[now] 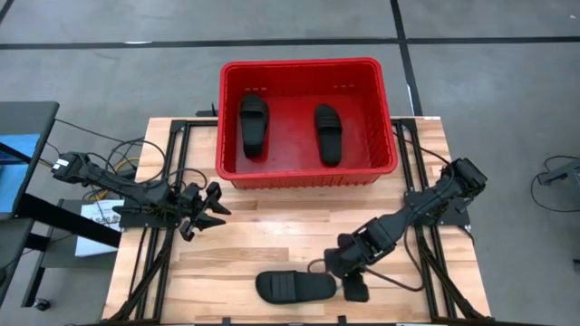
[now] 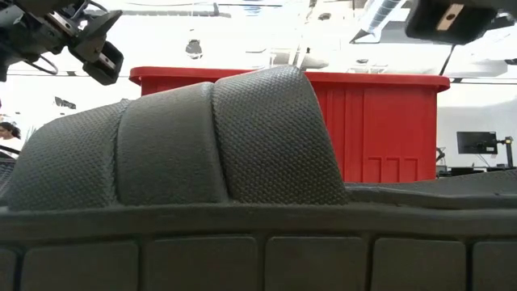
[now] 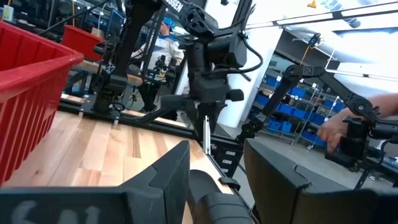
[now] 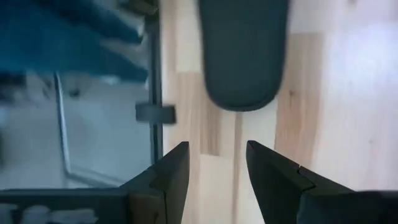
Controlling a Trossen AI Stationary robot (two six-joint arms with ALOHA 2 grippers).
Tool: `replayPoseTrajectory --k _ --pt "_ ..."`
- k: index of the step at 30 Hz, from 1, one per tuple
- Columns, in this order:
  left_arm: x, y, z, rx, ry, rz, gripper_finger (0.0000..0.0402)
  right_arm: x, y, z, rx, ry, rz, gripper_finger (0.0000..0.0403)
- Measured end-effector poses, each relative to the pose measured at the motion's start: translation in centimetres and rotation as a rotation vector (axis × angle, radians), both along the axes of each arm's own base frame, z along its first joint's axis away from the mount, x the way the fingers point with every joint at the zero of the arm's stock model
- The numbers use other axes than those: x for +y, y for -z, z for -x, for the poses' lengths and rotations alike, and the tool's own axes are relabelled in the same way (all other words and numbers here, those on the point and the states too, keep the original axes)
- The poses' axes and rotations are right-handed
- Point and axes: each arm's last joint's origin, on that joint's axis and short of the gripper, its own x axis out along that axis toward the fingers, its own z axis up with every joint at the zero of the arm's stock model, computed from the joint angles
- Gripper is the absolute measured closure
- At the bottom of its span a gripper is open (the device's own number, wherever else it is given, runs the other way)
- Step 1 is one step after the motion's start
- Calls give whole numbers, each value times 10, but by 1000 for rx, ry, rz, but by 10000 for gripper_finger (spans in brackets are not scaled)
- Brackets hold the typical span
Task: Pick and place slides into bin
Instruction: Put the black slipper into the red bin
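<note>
Near the table's front edge, one black slide (image 1: 294,287) lies flat on the wood, lengthwise along that edge. Right gripper (image 1: 349,279) hangs low just beside its right-hand end; fingers (image 4: 278,180) parted, nothing between them, bare wood showing in the gap. Through the right wrist camera the rounded end of the slide (image 4: 242,53) sits just ahead of the fingertips, not touching.

Red bin (image 1: 307,172) stands at the back of the table, centred. Two slides already inside: one (image 1: 253,126) toward the left wall, one (image 1: 328,134) right of centre, both lying flat, well apart.

Left gripper (image 1: 207,210) hovers over the left part of the table, in front of the bin's left corner, fingers (image 3: 163,177) spread, empty.

Low camera is nearly filled by the ribbed strap of the front slide (image 2: 186,137); bin (image 2: 388,129) behind it.

Beyond the table, a person's hand (image 3: 336,127) rests near other equipment.
</note>
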Motion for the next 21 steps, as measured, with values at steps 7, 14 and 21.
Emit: replayPoseTrajectory --k 7,14,21 --pt "0 2 0 15 -1 -7 260 3 1 4 -194 -482 103 253" --pt "0 1 0 15 -2 -7 260 0 12 3 -244 -741 240 253" --pt "0 -1 -1 15 -8 -6 260 9 37 3 -224 -1003 405 253"
